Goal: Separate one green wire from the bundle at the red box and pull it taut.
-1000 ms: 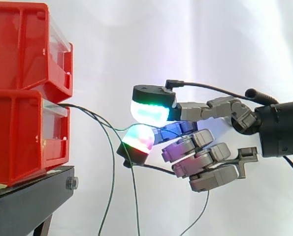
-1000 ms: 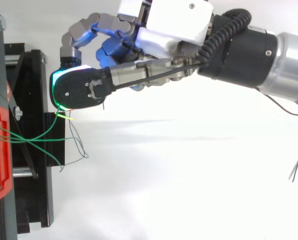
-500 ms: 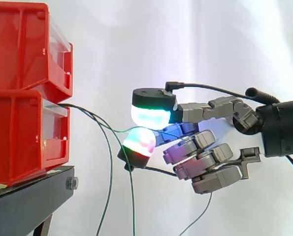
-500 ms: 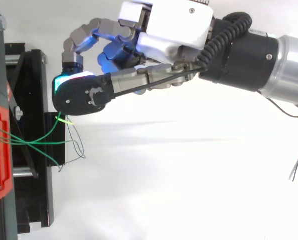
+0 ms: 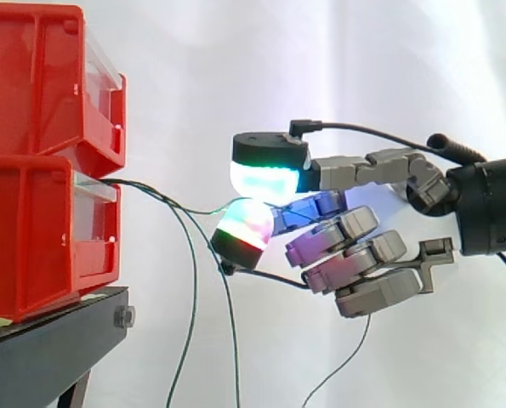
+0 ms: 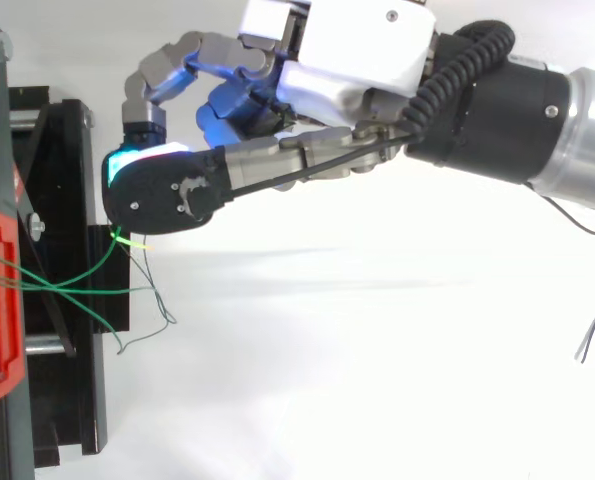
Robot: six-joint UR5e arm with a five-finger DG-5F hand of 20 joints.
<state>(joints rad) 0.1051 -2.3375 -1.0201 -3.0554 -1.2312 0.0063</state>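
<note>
Beside the red box (image 5: 31, 246) at the black stand's (image 5: 40, 348) edge, one green wire (image 5: 203, 212) was pinched between the robot hand's (image 5: 355, 246) pads. It was judged thin, limp and slippery, and best held near the hanging bundle (image 5: 190, 314).

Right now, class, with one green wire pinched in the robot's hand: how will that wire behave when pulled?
Probably floppy: the green wire sags in a curve between the red box and the hand, and other wires droop down. Likely light and thin, so it may slip between the broad pads.
</note>
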